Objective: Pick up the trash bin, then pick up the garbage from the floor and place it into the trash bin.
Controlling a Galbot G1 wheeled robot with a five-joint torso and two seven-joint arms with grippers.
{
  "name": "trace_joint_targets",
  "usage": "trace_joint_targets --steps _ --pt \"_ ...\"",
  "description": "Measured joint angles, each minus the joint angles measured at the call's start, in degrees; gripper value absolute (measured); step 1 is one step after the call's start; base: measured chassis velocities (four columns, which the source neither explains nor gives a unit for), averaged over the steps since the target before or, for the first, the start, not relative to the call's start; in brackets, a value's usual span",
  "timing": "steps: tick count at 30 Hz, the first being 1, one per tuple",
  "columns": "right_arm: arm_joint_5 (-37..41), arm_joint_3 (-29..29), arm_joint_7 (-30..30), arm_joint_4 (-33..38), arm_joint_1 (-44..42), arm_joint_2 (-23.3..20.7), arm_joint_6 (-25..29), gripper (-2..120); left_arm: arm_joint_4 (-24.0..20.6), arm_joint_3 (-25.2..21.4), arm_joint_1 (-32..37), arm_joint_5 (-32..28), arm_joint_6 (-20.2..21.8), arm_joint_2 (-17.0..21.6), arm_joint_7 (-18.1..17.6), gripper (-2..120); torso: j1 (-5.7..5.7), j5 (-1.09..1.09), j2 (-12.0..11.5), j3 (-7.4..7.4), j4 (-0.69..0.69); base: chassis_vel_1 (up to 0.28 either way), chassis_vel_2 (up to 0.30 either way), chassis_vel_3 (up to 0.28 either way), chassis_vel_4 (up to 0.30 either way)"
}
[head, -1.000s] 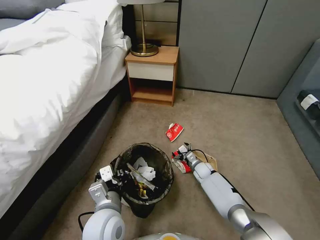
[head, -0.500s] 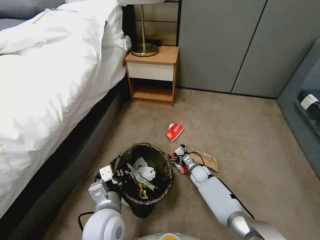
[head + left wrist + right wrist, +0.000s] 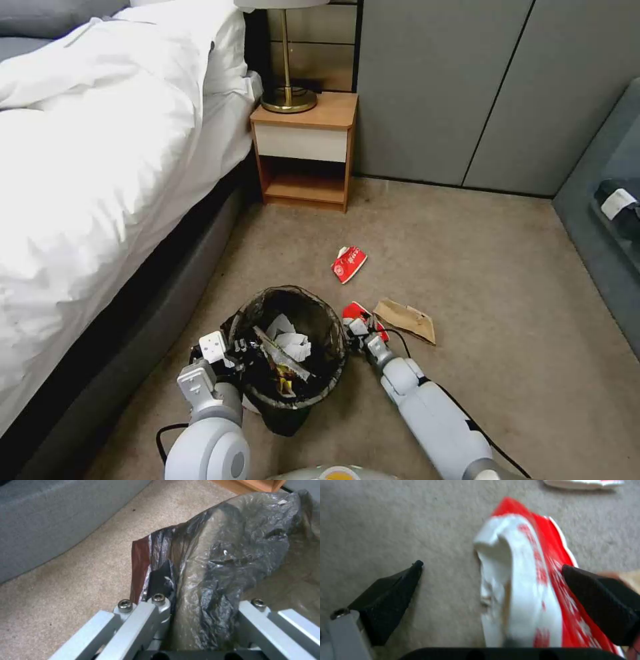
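The trash bin [image 3: 313, 313], lined with a dark crinkled bag, holds white scraps and a yellow wrapper. My left gripper [image 3: 230, 348] is part open at its near-left rim; in the left wrist view the bag-covered rim [image 3: 226, 555] sits between the fingers. Just right of the bin, my right gripper [image 3: 358, 325] is low over the carpet and open. A crumpled red-and-white packet [image 3: 355, 311] lies between its black fingers [image 3: 391, 597], close to one and clear of the other [image 3: 520, 580]. More garbage lies nearby: a brown paper bag [image 3: 405, 319] and a second red-and-white packet [image 3: 349, 263].
The bed [image 3: 100, 167] and its dark base run along the left. A wooden nightstand [image 3: 307, 143] with a brass lamp stands at the back, grey cabinet doors [image 3: 467, 87] beside it. A grey unit [image 3: 600, 220] borders the right. Open carpet [image 3: 480, 267] lies ahead.
My right arm has drawn back toward me and leftward, close to the bin, uncovering the brown paper bag. The left gripper and the bin have not moved.
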Motion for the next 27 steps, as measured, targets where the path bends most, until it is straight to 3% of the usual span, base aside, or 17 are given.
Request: trace_joint_targets --steps 11,27 --pt "1.5 1.0 -0.3 -3.9 2.2 -1.0 1.3 98 0.0 0.0 0.0 0.0 0.0 0.0 0.0 75 0.0 0.03 0.0 0.0 0.02 0.0 0.0 0.0 0.0" --pt "2.8 0.8 0.7 -2.7 2.0 -1.3 2.0 44 0.0 0.0 0.0 0.0 0.0 0.0 0.0 75 0.0 -0.02 0.0 0.0 -0.02 0.0 0.0 0.0 0.0"
